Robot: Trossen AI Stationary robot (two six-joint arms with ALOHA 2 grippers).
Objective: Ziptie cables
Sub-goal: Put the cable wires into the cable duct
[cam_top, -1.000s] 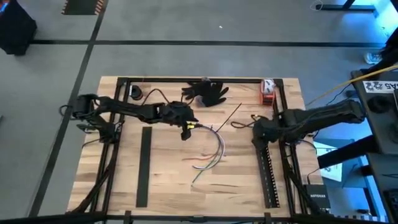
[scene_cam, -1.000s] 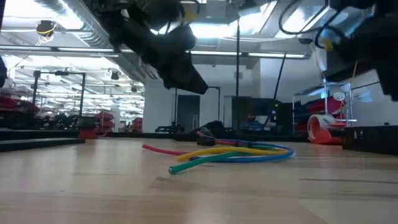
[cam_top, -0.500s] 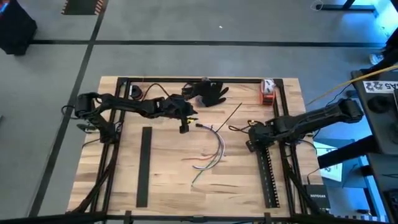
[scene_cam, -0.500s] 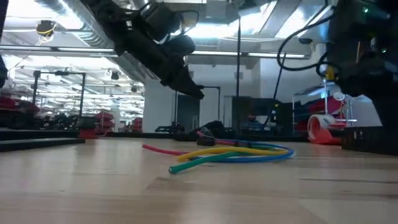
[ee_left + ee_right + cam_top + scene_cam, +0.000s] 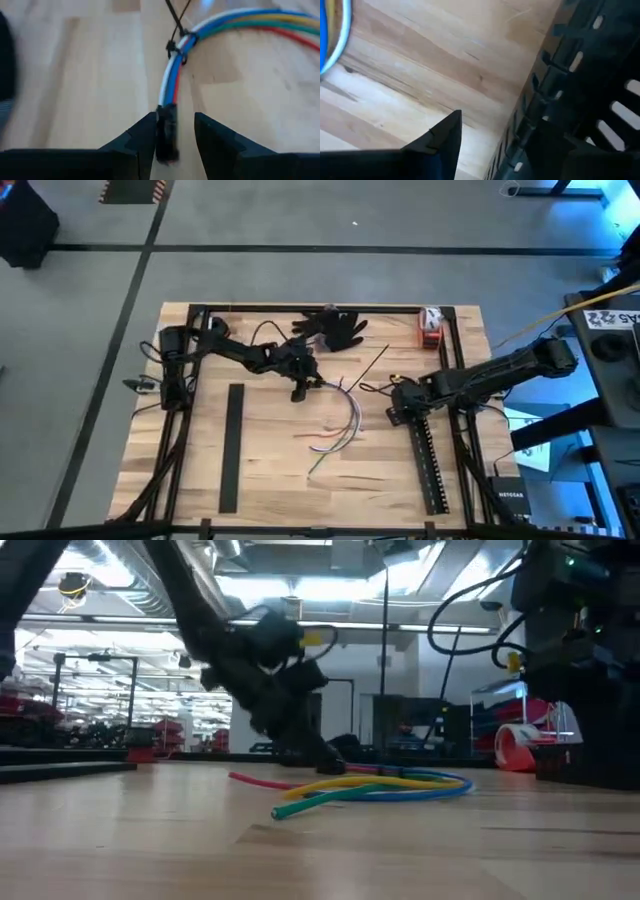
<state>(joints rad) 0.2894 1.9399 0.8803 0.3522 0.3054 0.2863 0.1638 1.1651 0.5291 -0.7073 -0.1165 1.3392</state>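
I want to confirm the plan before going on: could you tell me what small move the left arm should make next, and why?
Probably close the left tool: its open fingers straddle the black-capped end of the cables, already tied with a zip tie.

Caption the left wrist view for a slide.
Left gripper, jaws open, straddling the black-capped end of the cables, already cinched by a black ziptie.

Bare table left of cables

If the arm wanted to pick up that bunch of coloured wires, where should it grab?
Probably at the black end of the cables, near the tie, where they lie bunched. Come from above; the left gripper already straddles it, open.
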